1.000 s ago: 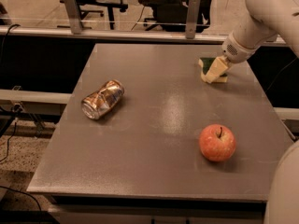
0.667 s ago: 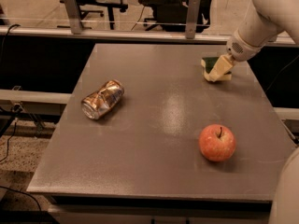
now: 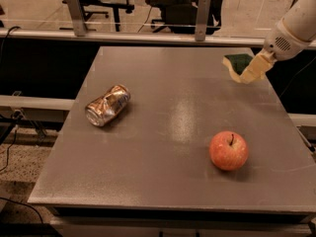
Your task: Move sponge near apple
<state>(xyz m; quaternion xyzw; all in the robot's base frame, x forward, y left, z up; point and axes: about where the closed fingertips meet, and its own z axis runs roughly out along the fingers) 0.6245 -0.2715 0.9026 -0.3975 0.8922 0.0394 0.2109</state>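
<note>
sponge [image 3: 237, 63] clamped in gripper [image 3: 248, 72]; arm [image 3: 292, 31] slants down from right, well apart from apple [image 3: 228, 150].

Grey table [image 3: 168, 181], crushed can [image 3: 107, 105] at left, apple [image 3: 228, 150] near right, claw [image 3: 247, 70] gripping sponge [image 3: 238, 61] at far-right edge

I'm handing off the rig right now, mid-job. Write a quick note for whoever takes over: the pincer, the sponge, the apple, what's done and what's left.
Pincer: at the far right edge of the table, shut on the sponge.
Sponge: held tilted, green side up. It looks slightly raised off the table, but I can't be sure.
Apple: upright on the near right part of the table, well apart from the sponge.
Crushed can: lying on its side at the left, away from the likely path.
Done: sponge grasped.
Left: bring the sponge toward the near side, set it down beside the apple, and release.
</note>
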